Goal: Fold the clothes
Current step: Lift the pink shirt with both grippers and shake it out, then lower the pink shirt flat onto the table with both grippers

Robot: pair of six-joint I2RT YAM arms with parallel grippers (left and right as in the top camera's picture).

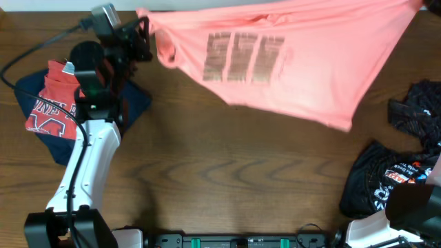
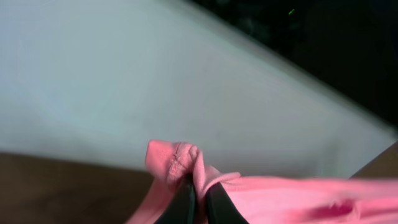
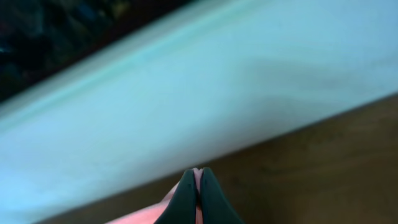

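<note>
Over table [image 1: 207, 172], shirt [image 1: 289, 55] between tools [image 2: 198, 186] [image 3: 199, 176] (taut)

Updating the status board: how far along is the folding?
Done, seemingly: red shirt and navy shirt stacked at left. In hand: pink shirt stretched between left tool and right tool, both shut on it. Left: folding it, plus black clothes crumpled at right.

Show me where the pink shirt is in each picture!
Overhead: pink shirt stretched across the top.
Left wrist: bunched at bottom centre, pinched in the left end effector.
Right wrist: pink sliver at the bottom, in the right end effector.
Shared landmark: the brown wooden table.
</note>
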